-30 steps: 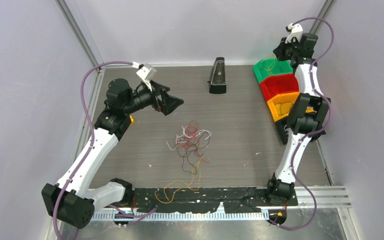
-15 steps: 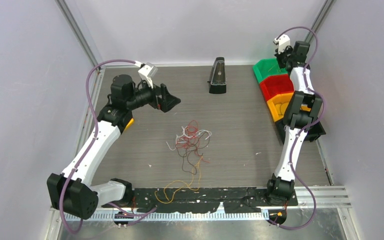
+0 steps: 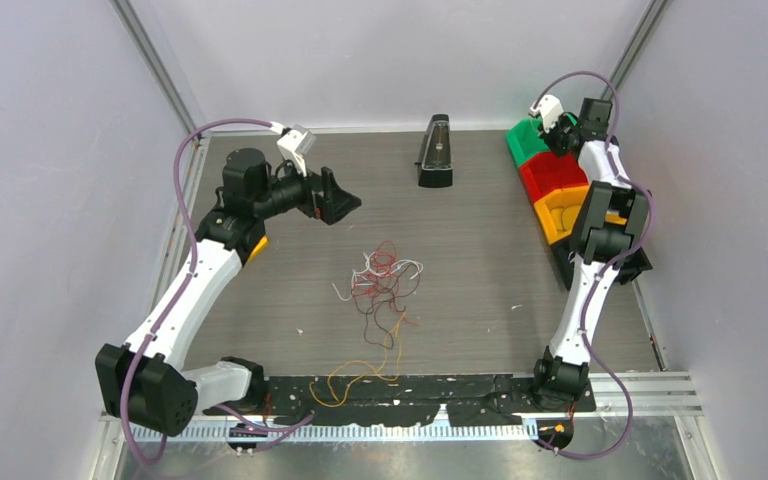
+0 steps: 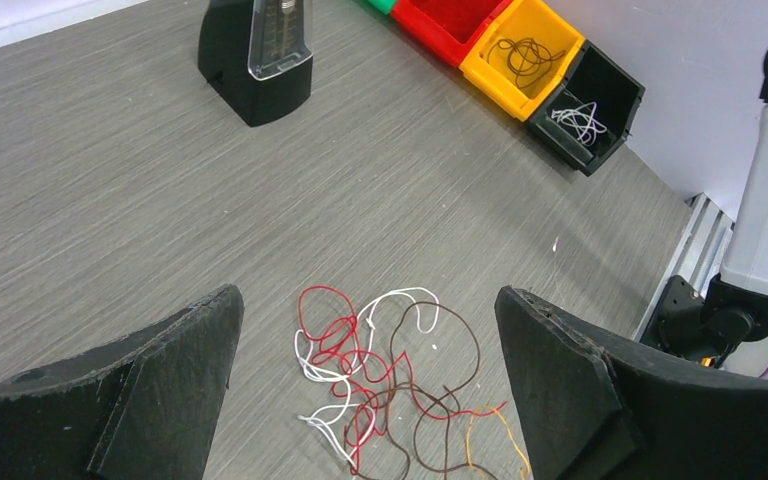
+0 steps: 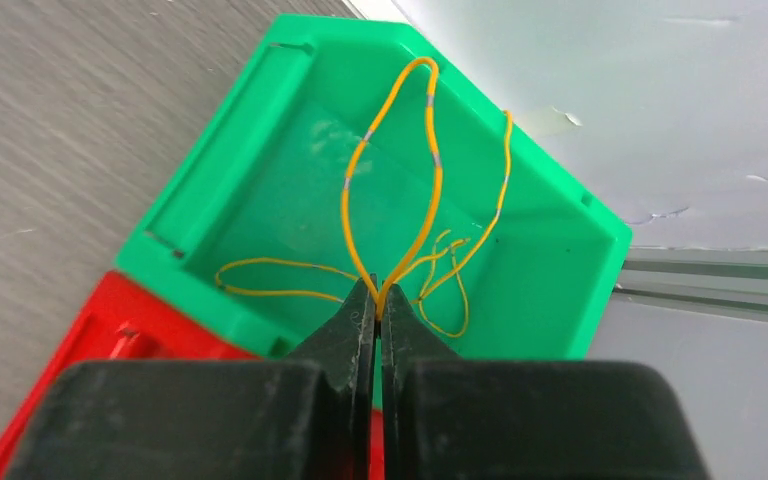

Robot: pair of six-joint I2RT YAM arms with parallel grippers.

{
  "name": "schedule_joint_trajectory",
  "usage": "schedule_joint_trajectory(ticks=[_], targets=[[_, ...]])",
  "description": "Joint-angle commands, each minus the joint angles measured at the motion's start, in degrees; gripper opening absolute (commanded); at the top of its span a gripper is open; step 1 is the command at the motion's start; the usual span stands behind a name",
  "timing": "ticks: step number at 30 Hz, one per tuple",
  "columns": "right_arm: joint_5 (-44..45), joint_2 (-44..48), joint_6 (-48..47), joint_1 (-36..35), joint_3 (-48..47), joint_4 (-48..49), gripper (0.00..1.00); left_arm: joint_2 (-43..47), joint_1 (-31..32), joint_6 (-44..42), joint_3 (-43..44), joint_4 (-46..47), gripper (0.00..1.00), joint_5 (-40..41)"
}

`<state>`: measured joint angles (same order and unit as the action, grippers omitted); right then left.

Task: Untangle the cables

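Note:
A loose tangle of red, white and dark brown cables (image 3: 384,277) lies mid-table, with an orange strand (image 3: 360,372) trailing toward the near edge. The tangle also shows in the left wrist view (image 4: 380,380). My left gripper (image 3: 345,207) is open and empty, raised to the tangle's far left. My right gripper (image 5: 377,300) is shut on a yellow cable (image 5: 430,180), which loops over the green bin (image 5: 250,200). In the top view the right gripper (image 3: 558,132) is above the green bin (image 3: 522,140).
Red bin (image 3: 557,172), yellow bin (image 3: 560,212) holding a dark cable (image 4: 525,55), and black bin (image 4: 600,95) holding a white cable stand along the right edge. A black metronome-like object (image 3: 435,152) stands at the back centre. Black tape strip (image 3: 430,388) runs along the near edge.
My right gripper has moved down above the green bin. My left arm shifted slightly, then held still. The tangle has not moved.

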<state>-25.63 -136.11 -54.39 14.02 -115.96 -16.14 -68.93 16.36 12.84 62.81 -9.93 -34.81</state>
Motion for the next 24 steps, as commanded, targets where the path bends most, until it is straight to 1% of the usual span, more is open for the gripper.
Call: schedule_joint_trajectory(ticks=[1,4,7,10,13,16,19,23,24], targets=[[-4.1,9.7,0.6,0.6,3.5,0.8,0.06,2.0,-0.4,0.3,0.2,1.4,0.99,-1.0],[-5.0,11.7,3.4,0.6,3.5,2.7,0.05,2.6,-0.4,1.1,-0.9,2.3,1.00,-0.9],[-4.8,10.7,3.9,0.6,1.6,1.4,0.05,2.6,-0.5,1.4,-1.1,2.7,0.99,-0.9],[-3.8,9.4,3.4,0.8,-2.5,-1.3,0.05,2.3,-0.6,1.2,-0.7,2.6,0.99,-0.9],[-4.6,10.2,3.7,1.4,-3.1,-1.9,0.05,2.5,-0.9,1.0,-1.0,2.4,1.00,-0.8],[-5.9,12.5,5.0,1.9,-0.4,0.1,0.06,2.8,-1.3,1.0,-1.6,2.6,1.00,-0.9],[-6.5,16.4,5.9,2.3,5.8,6.1,0.06,2.6,-1.4,1.2,-1.8,2.9,0.99,-1.1],[-6.3,17.8,6.3,2.3,7.9,8.2,0.06,1.9,-1.7,1.4,-1.8,4.0,1.00,-2.0],[-6.0,18.4,6.7,2.3,8.6,10.4,0.05,1.6,-1.7,1.5,-1.7,4.1,1.00,-2.0]])
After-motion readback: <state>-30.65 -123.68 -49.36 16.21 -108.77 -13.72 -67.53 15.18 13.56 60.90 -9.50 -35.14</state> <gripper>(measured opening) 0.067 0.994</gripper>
